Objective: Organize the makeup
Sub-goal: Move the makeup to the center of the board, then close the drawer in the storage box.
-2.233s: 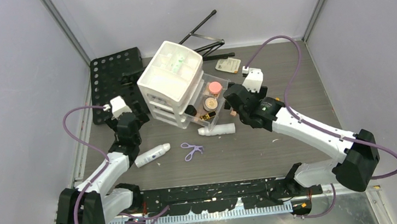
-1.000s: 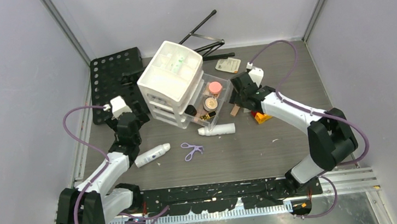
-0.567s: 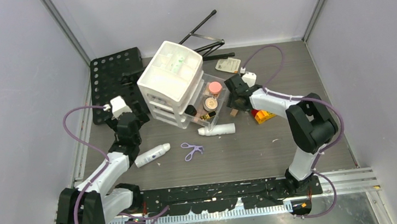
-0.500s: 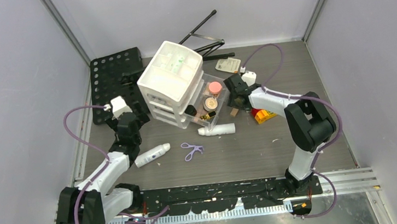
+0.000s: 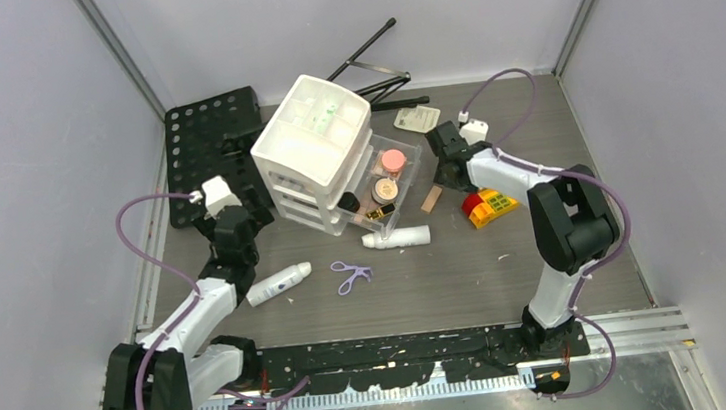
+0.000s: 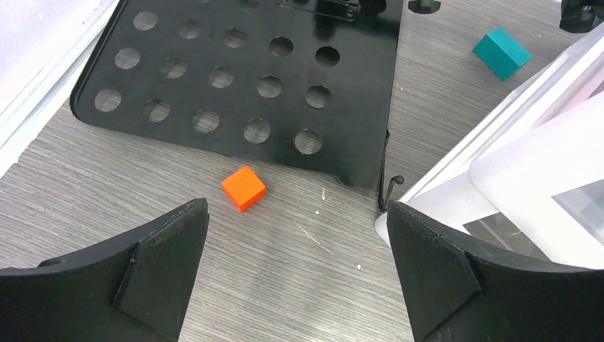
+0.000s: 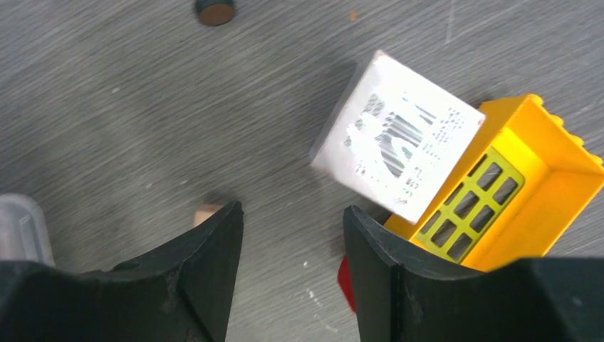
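beside the white organizer (image 5: pixel 313 147), the clear drawer (image 5: pixel 418 159) stands pulled out with the peach compacts (image 5: pixel 391 161) in it, left open, we judge, so more makeup can go in. a white bottle (image 5: pixel 397 237) lies loose on the counter (image 5: pixel 446 277) just in front of that drawer, and a second bottle (image 5: pixel 279 284) lies near our left arm. our right pincer (image 7: pixel 292 210) hangs parted and empty over bare counter, just beside the red-and-yellow block (image 7: pixel 513 192). our left pincer (image 6: pixel 296 206) gapes wide, gripping nothing, near the black perforated plate (image 6: pixel 235 78), likely parked out of the way.
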